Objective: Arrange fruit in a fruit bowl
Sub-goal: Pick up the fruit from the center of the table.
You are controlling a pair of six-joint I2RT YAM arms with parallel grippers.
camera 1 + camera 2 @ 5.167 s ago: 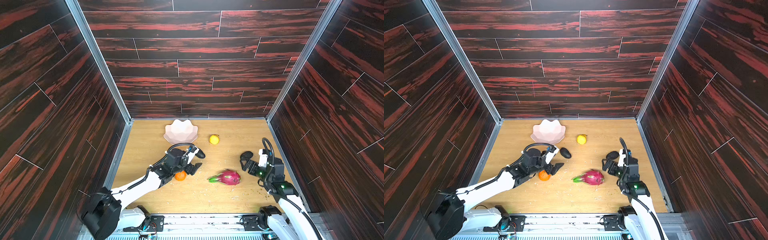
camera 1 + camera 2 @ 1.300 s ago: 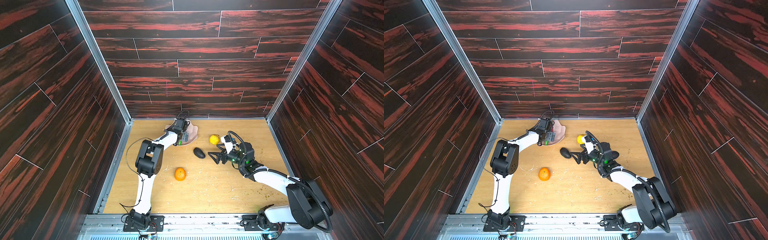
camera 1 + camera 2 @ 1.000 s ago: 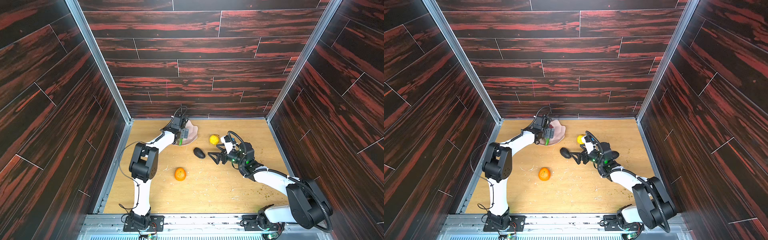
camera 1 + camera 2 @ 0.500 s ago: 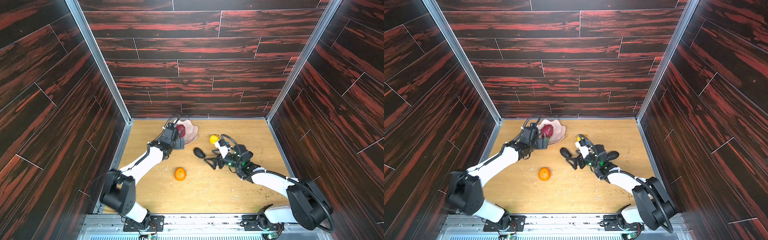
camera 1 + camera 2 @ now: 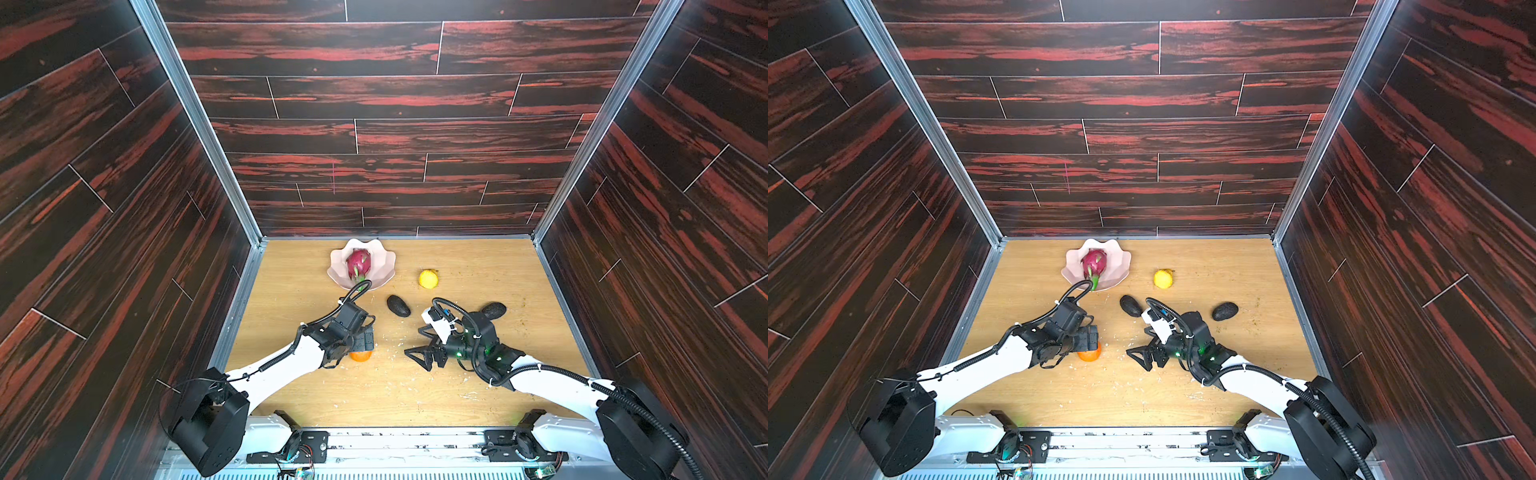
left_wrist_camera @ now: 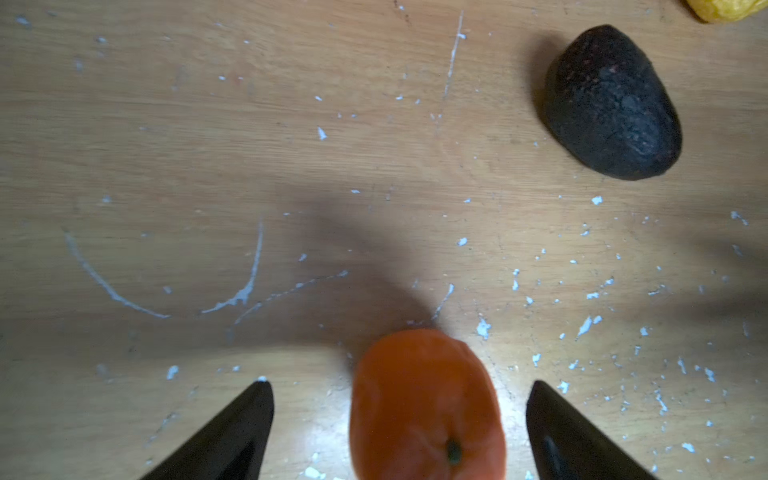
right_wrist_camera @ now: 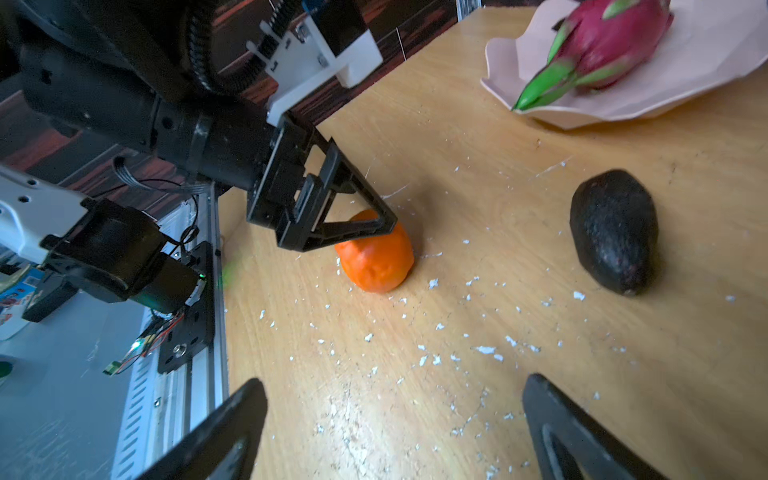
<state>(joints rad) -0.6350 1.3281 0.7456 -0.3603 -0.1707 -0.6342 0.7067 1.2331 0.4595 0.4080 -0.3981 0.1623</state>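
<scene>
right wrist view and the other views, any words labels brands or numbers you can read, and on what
No text can be read in any view.
Colourful printed object beyond the table edge, right wrist view: print too blurred to read.
Orange, dragon fruit, fruit bowl, wall panels: no lettering shows.

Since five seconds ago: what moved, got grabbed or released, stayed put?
The magenta dragon fruit with green tips went from the wooden table into the pale pink scalloped bowl and was let go. The left gripper pulled back, now open astride the round orange. The right gripper, open, shifted toward mid-table. Bowl, orange, yellow lemon, both dark oval avocados: unmoved.
</scene>
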